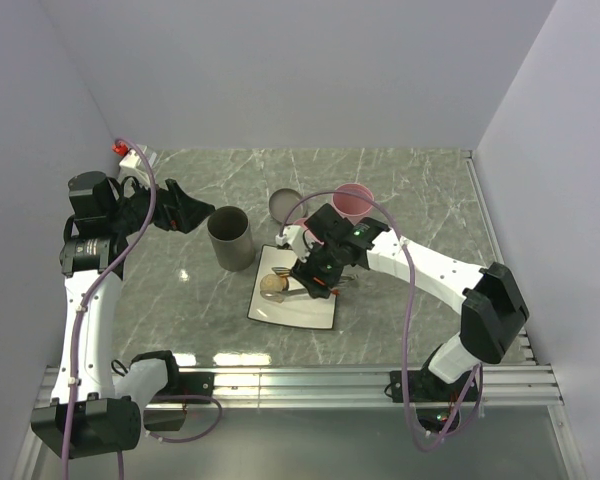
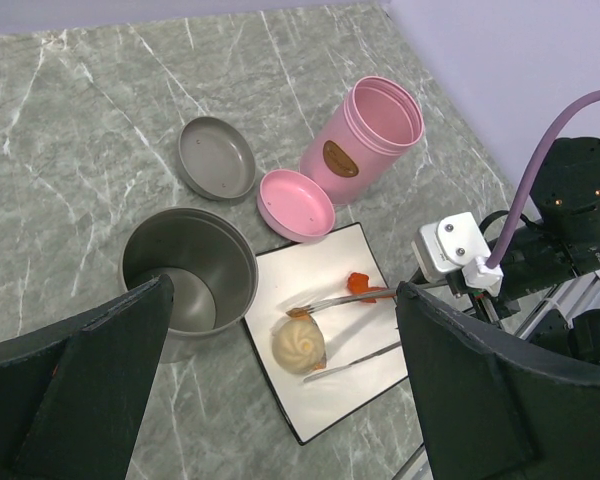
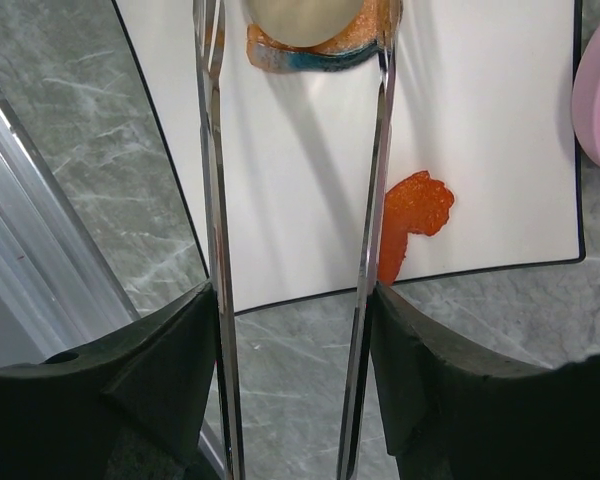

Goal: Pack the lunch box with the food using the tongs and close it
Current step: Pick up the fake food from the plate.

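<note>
My right gripper is shut on the tongs, one silver arm against each finger. The tong tips reach onto the white square plate and stand on either side of a tan round bun. An orange-red piece of food lies on the plate beside one tong arm. The lunch box stands in open pieces: a pink jar, a pink lid, a grey steel tub and a shallow grey dish. My left gripper hangs open to the left of the tub, holding nothing.
The right arm reaches over the marble table from the right, with the left arm along the left wall. A metal rail runs along the near edge. The tub stands just left of the plate.
</note>
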`<state>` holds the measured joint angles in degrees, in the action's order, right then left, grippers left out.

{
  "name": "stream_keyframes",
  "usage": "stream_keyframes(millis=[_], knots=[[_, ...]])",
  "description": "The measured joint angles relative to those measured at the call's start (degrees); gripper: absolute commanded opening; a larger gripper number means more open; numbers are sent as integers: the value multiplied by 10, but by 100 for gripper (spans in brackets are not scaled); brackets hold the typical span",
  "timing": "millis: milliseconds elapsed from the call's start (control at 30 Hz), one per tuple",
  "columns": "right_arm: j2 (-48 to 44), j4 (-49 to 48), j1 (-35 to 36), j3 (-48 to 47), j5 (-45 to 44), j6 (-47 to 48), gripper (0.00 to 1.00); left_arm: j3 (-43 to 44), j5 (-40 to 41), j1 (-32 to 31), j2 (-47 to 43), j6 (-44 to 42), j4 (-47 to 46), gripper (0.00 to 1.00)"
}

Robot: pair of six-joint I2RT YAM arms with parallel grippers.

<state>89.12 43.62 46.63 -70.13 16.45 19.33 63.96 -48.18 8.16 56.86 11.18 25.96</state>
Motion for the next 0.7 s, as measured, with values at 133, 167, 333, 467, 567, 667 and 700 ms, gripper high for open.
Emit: stream_keyframes(millis=[133, 167, 333, 467, 567, 667, 700], knots=[[2, 0, 0, -4, 0, 0, 60, 0, 0, 0, 0, -1, 0, 99], [2, 0, 0, -6, 0, 0, 59, 0, 0, 0, 0, -1, 0, 99], [2, -1, 1, -11, 0, -2, 53, -3, 0, 0, 0, -1, 0, 99], [2, -1, 2, -11, -4, -2, 44, -4, 0, 1, 0, -1, 0, 99], [2, -1, 2, -11, -4, -2, 39, -4, 0, 1, 0, -1, 0, 99], [2, -1, 2, -11, -5, -2, 35, -4, 0, 1, 0, -1, 0, 99], [2, -1, 2, -11, -5, -2, 33, -4, 0, 1, 0, -1, 0, 99]])
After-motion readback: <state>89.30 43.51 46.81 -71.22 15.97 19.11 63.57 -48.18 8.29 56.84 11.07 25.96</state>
